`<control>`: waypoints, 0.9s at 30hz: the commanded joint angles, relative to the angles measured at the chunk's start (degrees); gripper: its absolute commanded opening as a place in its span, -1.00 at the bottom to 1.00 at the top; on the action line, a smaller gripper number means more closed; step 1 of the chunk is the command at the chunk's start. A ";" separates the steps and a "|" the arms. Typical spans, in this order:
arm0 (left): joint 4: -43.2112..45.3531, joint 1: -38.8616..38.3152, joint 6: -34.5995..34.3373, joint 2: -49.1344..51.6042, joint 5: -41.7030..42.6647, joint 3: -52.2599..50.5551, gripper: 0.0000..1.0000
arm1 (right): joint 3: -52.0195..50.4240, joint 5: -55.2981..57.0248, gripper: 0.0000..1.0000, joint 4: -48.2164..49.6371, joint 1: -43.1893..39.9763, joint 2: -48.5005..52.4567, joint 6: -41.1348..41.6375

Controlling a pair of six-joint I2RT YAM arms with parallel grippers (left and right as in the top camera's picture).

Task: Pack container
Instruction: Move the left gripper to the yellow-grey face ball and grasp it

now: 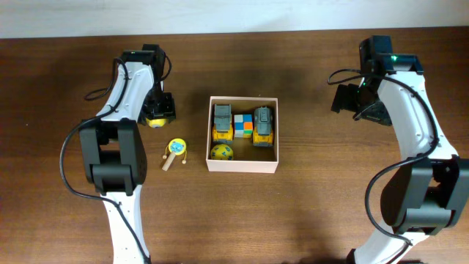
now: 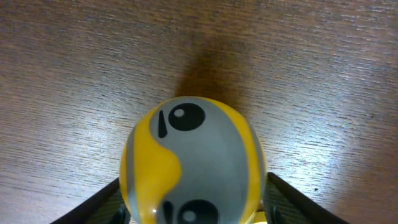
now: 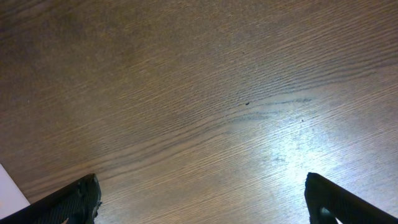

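Here the left arm reaches down — tool straddling the ball.

Ball yellow/grey w/ black eyes; container white outside, tan inside

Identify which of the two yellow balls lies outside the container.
The yellow-and-grey ball with black eyes, on the table left of the container, flanked by the left fingers. The other ball lies inside the container, beside a toy truck.
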 commanded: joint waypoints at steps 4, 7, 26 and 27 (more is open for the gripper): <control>0.15 0.04 -0.50 0.22 0.42 0.46 0.11 | -0.09 0.52 0.98 0.04 -0.26 0.22 0.42; 0.63 0.04 -0.50 0.22 0.42 0.46 0.06 | -0.09 0.52 0.98 0.04 -0.26 0.22 0.42; 0.02 0.04 -0.02 0.04 0.39 1.77 -0.07 | -0.09 0.52 0.97 0.04 -0.26 0.22 0.42; -0.46 0.04 0.22 0.04 0.35 2.38 -0.07 | -0.09 0.52 0.98 0.04 -0.26 0.22 0.42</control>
